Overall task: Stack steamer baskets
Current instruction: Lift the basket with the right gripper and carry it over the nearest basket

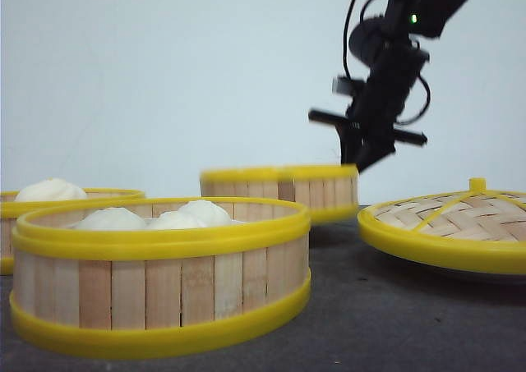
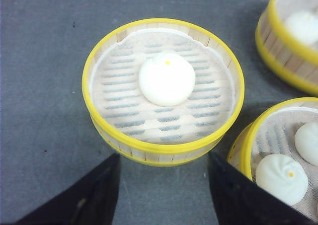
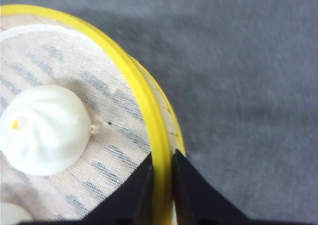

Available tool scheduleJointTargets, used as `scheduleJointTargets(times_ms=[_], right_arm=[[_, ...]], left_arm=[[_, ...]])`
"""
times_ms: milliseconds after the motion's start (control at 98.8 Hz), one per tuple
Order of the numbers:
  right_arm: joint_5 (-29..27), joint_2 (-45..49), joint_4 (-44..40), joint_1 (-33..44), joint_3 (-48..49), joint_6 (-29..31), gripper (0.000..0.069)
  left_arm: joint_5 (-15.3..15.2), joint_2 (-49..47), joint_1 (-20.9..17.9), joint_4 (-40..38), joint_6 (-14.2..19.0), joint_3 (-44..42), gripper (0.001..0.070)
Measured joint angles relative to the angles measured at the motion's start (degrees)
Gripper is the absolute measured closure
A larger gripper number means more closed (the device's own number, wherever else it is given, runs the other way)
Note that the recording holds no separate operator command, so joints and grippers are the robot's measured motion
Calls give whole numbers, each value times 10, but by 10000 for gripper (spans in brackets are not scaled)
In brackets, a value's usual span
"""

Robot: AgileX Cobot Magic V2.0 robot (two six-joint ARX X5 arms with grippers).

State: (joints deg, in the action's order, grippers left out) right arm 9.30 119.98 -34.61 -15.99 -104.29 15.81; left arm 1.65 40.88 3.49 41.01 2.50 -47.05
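Right gripper [image 3: 162,185] pinches the yellow rim of a steamer basket [image 3: 74,135], one finger inside the wall and one outside; a white bun [image 3: 42,130] sits on the basket's cloth liner. In the front view this appears to be the rear basket [image 1: 283,191], standing beyond the near basket [image 1: 160,265] and the left basket [image 1: 49,204], with the woven lid [image 1: 448,224] to the right. Left gripper [image 2: 164,195] hangs spread apart and empty above a one-bun basket [image 2: 164,91]. Risk: a single-point rim grip may let the basket tilt on lifting, rolling its buns or slipping free.
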Motion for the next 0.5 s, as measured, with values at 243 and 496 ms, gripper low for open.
scheduleJointTargets(times_ms=[243, 496], right_arm=[[77, 0, -142, -1, -120, 9, 659], [103, -29, -275, -18, -144, -7, 659]], left_arm=[[0, 0, 0, 0, -2, 0, 377], [0, 0, 0, 4, -2, 0, 377]])
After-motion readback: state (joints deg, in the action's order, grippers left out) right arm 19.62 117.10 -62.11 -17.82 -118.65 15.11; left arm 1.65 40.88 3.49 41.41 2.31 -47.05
